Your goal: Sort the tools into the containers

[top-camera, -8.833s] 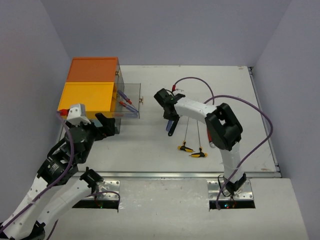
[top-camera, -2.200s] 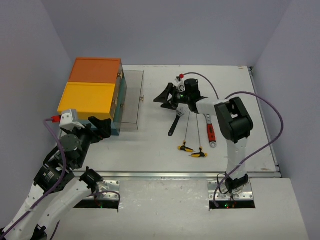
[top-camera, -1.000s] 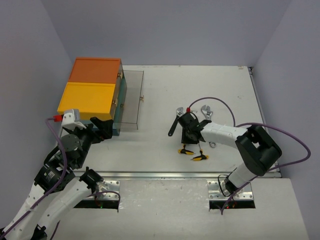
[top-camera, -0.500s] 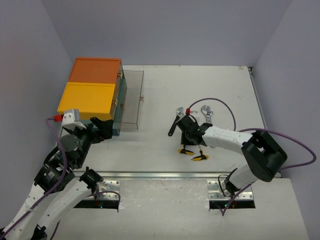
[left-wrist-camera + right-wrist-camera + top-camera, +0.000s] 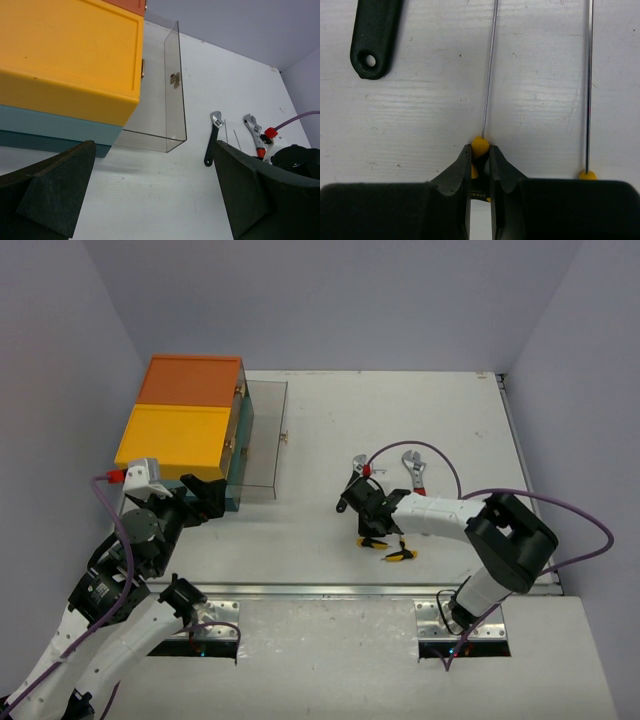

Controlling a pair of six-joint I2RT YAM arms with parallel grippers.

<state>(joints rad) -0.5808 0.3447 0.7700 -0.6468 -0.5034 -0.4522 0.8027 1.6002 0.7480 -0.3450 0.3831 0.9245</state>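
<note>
Since the drawer [image 5: 262, 440] of the box [image 5: 180, 435] stands pulled out, we judge our left claw [image 5: 157, 197] hangs released beside it to wait. Our right claw [image 5: 480, 150] pinches the hex key [image 5: 488, 75] by its yellow handle, flat on the counter [image 5: 420, 125], well apart from the box.

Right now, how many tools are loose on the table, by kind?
Wrenches: 2 (black wrench, red-handled wrench)
T-handle hex keys: 2 (pinched hex key, free hex key)
Total: 4
</note>
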